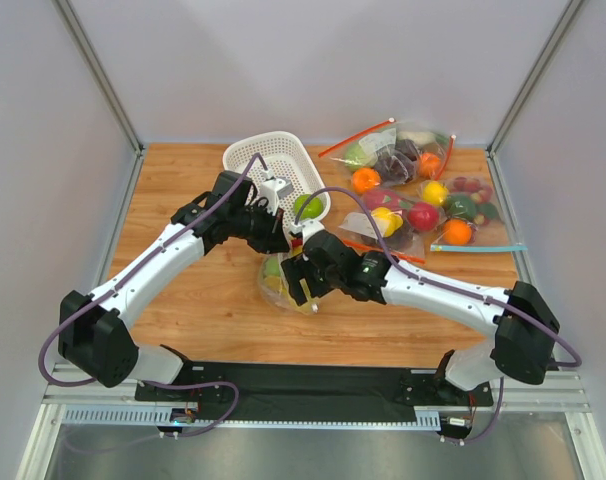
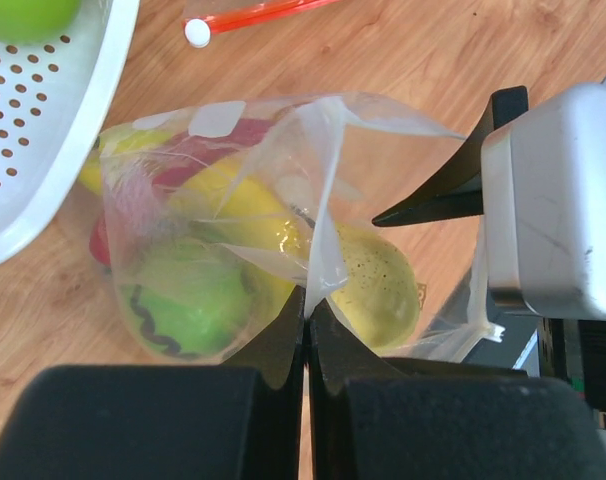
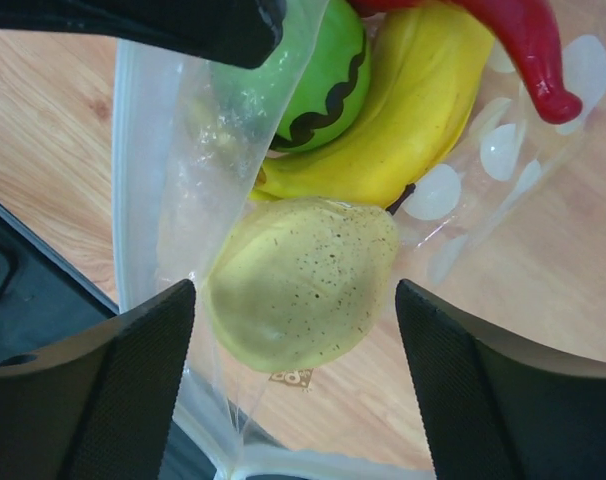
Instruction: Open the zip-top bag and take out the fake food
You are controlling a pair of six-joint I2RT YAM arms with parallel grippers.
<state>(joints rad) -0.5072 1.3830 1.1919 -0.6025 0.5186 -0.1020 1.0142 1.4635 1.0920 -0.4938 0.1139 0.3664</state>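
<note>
The zip-top bag [image 1: 279, 279], clear with white dots, lies mid-table just in front of the basket. My left gripper [image 2: 308, 305] is shut on a fold of its film near the mouth, holding it up. Inside the bag lie the fake food pieces: a striped green watermelon [image 2: 183, 300], a banana [image 2: 238, 215], a red chili [image 3: 528, 50] and a speckled yellowish fruit [image 3: 303, 280]. My right gripper [image 3: 295, 345] is open at the bag's mouth. Its fingers [image 3: 133, 385] stand on either side of the yellowish fruit without touching it.
A white basket [image 1: 253, 160] stands behind the bag with one green apple [image 1: 307, 206] in it. Several undotted bags of fruit [image 1: 423, 190] with red and blue zip strips fill the back right. Both arms meet closely over the dotted bag.
</note>
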